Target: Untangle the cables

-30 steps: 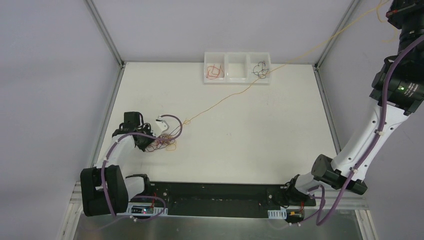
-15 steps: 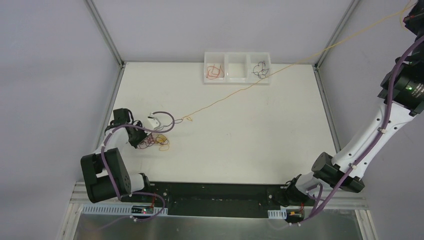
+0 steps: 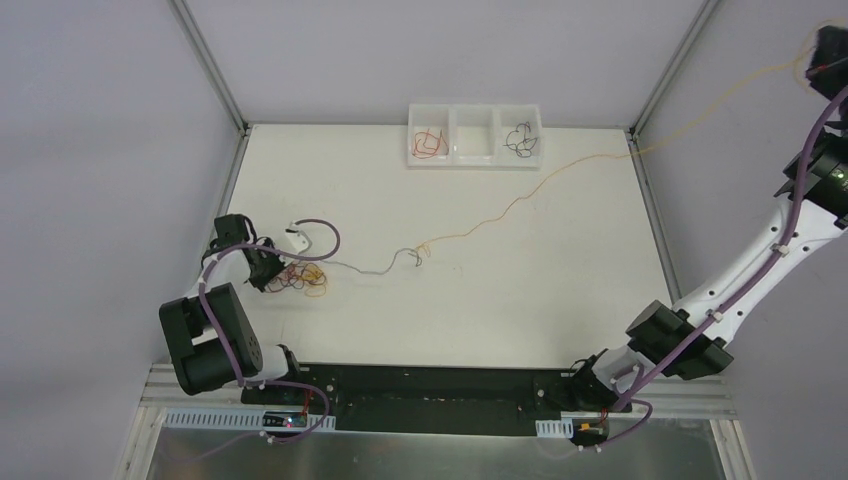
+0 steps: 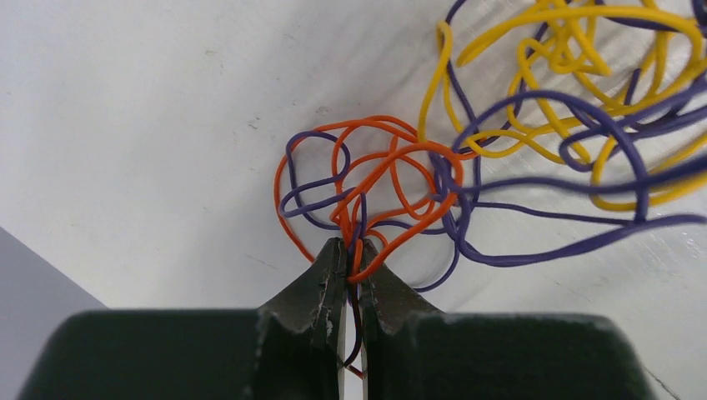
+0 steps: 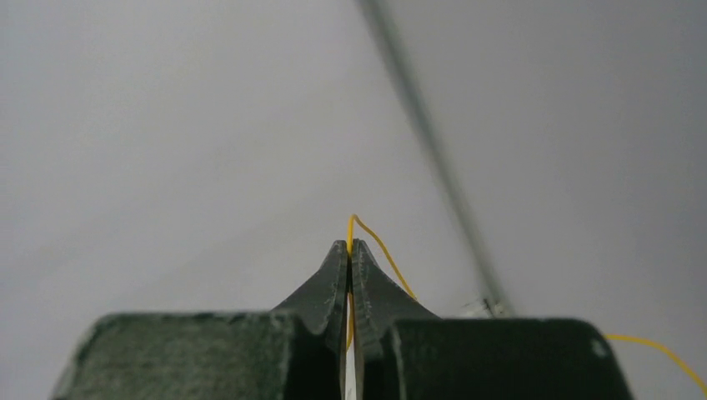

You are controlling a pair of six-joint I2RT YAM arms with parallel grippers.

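A tangle of orange, purple and yellow cables (image 3: 300, 277) lies at the table's left side. In the left wrist view the orange loops (image 4: 367, 179) sit just ahead of the fingers, left of and below the yellow and purple ones (image 4: 575, 100). My left gripper (image 3: 262, 272) (image 4: 350, 250) is shut on orange and purple strands of the tangle. A long yellow cable (image 3: 520, 200) runs from near the tangle up across the table to the upper right. My right gripper (image 3: 822, 45) (image 5: 350, 248) is raised high at the right wall and shut on this yellow cable's end (image 5: 375, 242).
A white three-compartment tray (image 3: 474, 156) stands at the table's far edge, with a red cable (image 3: 428, 142) in its left compartment and a dark cable (image 3: 520, 137) in its right one. Metal frame posts (image 3: 655, 90) rise at the back corners.
My right gripper has moved down and further right with the yellow cable. The cable has pulled out of the tangle and now lies slack and wavy. My left gripper drew the tangle slightly left.
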